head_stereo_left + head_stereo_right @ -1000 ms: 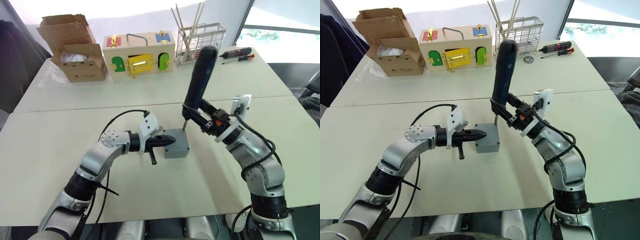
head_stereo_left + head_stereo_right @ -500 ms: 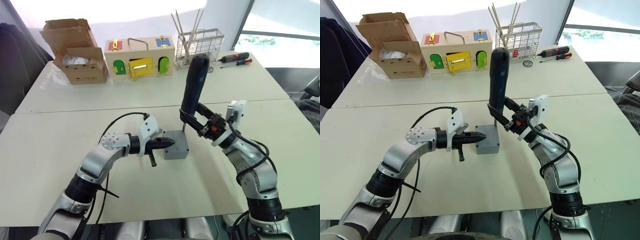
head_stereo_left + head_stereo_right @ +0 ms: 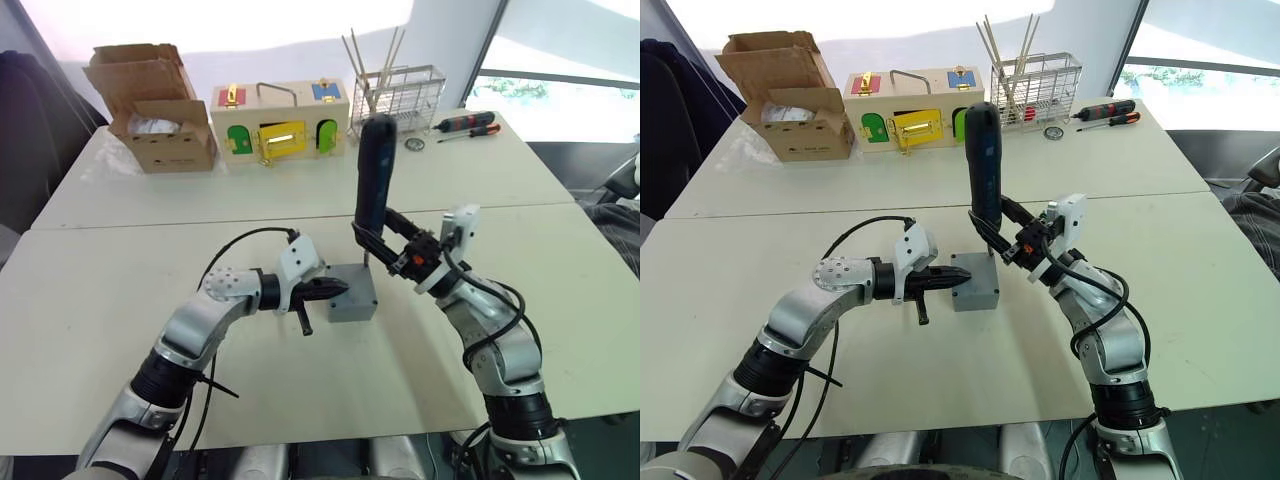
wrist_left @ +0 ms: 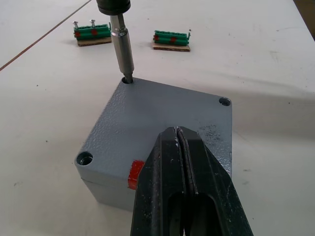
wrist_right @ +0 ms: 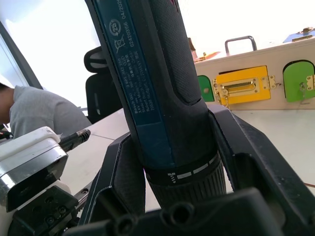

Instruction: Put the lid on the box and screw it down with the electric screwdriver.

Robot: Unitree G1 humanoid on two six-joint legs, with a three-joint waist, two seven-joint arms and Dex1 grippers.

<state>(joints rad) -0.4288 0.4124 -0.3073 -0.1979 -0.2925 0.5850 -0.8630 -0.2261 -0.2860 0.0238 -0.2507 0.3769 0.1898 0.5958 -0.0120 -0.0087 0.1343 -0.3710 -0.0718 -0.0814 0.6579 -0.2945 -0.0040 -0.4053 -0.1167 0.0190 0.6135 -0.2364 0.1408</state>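
Observation:
The grey box (image 3: 350, 305) stands mid-table with the flat grey lid (image 4: 167, 113) lying on it; a red part (image 4: 134, 174) shows at the near edge. My left gripper (image 4: 177, 130) is shut, its tip resting on the lid's top near that edge. My right gripper (image 3: 378, 232) is shut on the lower body of the black and dark-blue electric screwdriver (image 3: 372, 180), which stands nearly upright. The screwdriver's metal bit (image 4: 122, 49) is set into the lid's far corner hole. Two other corner holes show with no screw head visible in them.
At the back stand a cardboard carton (image 3: 155, 100), a wooden latch box (image 3: 280, 120) and a wire basket (image 3: 398, 95), with hand screwdrivers (image 3: 465, 122) to the right. Two green screw strips (image 4: 171, 39) lie beyond the box. A person (image 5: 29, 113) sits at the left side of the table.
The screwdriver has swung from leaning right to nearly upright, its bit staying at the lid's far corner. My left gripper has kept its place on the lid.

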